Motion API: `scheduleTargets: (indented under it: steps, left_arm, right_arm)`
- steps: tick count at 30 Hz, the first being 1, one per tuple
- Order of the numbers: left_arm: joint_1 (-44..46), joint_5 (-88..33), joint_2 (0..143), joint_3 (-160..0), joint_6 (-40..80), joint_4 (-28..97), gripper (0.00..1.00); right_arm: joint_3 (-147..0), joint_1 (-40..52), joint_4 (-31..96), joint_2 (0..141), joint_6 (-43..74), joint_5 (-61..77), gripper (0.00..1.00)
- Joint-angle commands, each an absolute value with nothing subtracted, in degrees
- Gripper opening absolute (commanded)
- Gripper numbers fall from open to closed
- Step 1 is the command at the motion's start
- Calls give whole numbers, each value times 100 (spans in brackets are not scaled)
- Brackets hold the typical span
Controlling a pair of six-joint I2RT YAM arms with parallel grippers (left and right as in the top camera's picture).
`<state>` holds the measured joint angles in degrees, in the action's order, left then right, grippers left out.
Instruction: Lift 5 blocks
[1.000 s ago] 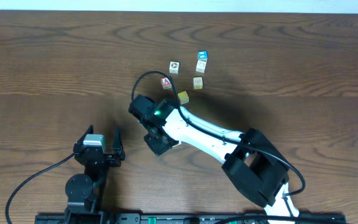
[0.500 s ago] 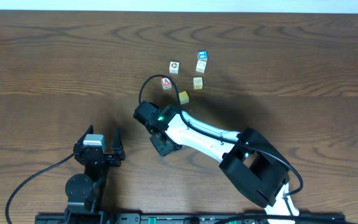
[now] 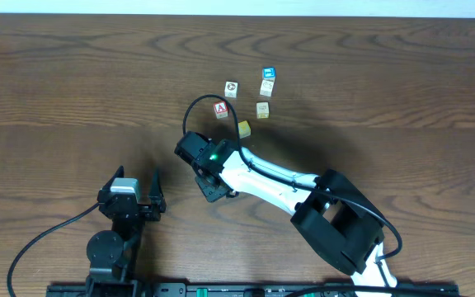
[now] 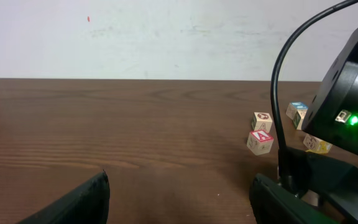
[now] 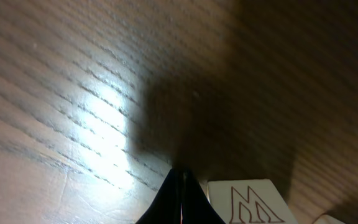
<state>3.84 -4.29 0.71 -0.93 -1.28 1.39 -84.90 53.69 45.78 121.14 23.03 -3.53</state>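
Several small blocks lie at the back middle of the table: a cream one (image 3: 232, 87), a white one with blue marks (image 3: 266, 87), a pale one (image 3: 263, 109) and a yellow one (image 3: 243, 129). My right gripper (image 3: 213, 191) hangs low over bare wood in front of them, shut on nothing. In the right wrist view its closed tips (image 5: 182, 180) stand just left of a cream block with a red-brown "M" (image 5: 247, 202). The overhead view does not show that block. My left gripper (image 3: 137, 183) rests open at the front left, nothing between its fingers (image 4: 73, 205).
A red "A" cube (image 3: 220, 108) and a blue-topped cube (image 3: 268, 73) sit among the blocks. In the left wrist view the right arm (image 4: 347, 118) fills the right side. A black cable (image 3: 196, 107) loops above the right wrist.
My right wrist shifted slightly right and toward the front, then eased back a little. The blocks and the left arm have not moved.
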Motion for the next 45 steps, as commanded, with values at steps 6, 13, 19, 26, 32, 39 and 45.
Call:
scheduleTargets:
  steps: [6, 13, 19, 26, 32, 39, 45]
  left_arm:
    - [355, -530, 67, -23, -97, 366, 73]
    - [355, -528, 67, -23, -97, 366, 73]
    - [355, -528, 67, -23, -97, 366, 73]
    - [355, -528, 67, -23, -97, 366, 73]
    - [355, -530, 67, -23, -97, 366, 73]
    - [355, -530, 67, -23, -97, 366, 73]
    - [355, -528, 67, -23, -97, 366, 72]
  right_arm:
    - [-8449, 5319, 4545, 12003, 2722, -760, 1]
    - [-8449, 5319, 4497, 12003, 2832, -1055, 1]
    - [-8449, 5317, 4438, 12003, 3133, -1258, 1]
    - [-8449, 5312, 4449, 12003, 3358, -1378, 1]
    - [-8449, 5290, 4458, 12003, 3538, -1455, 1]
    - [-8449, 5290, 4473, 12003, 3730, -1498, 1]
    - [-8449, 5280, 4517, 12003, 3726, -1503, 1]
